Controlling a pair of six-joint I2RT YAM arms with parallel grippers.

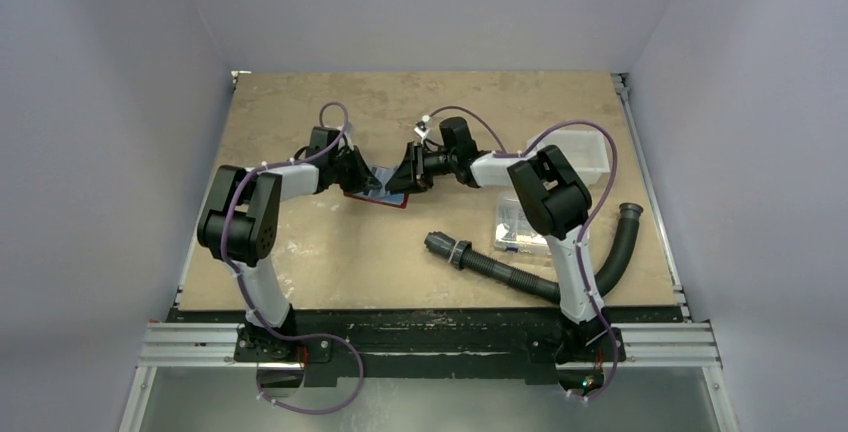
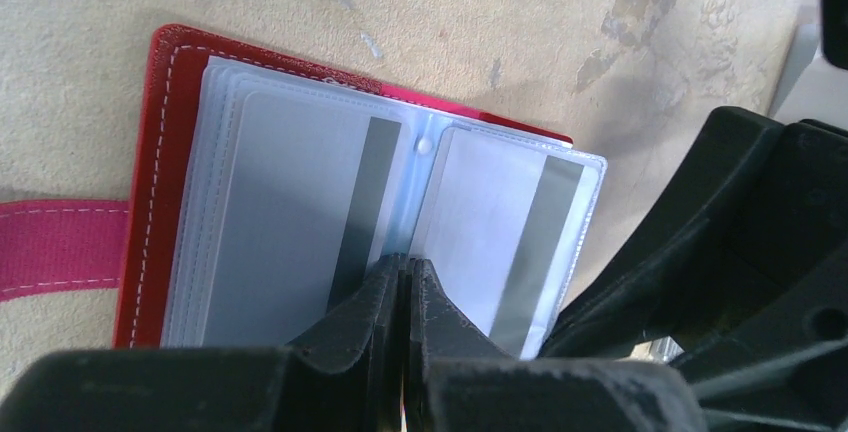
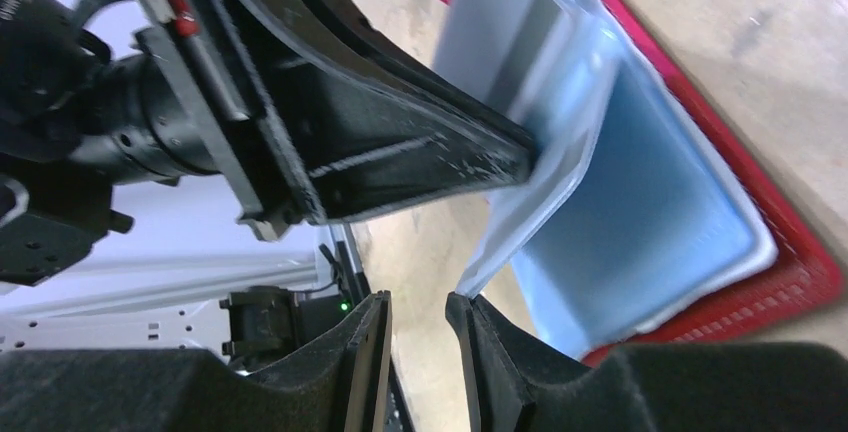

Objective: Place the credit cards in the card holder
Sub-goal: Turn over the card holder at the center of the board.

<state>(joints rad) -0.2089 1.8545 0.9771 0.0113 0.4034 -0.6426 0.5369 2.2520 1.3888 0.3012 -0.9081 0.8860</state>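
The red card holder (image 1: 378, 200) lay open mid-worktop, with grey striped credit cards (image 2: 290, 212) in its sleeves. The left gripper (image 2: 405, 270) pinched a clear sleeve (image 3: 565, 142). The right gripper (image 3: 418, 317) stood part open beside it. A corrugated hose (image 1: 520, 274), a compartment box (image 1: 520, 224) and a white tray (image 1: 590, 152) lay toward the right edge.

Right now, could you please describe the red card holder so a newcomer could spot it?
At the middle of the tan tabletop, where the left fingers and right fingers converge, lies the small red folding card holder, open. Its clear plastic sleeves hold pale grey cards, and its red sets it apart from the white plastic tray and black ribbed hose.
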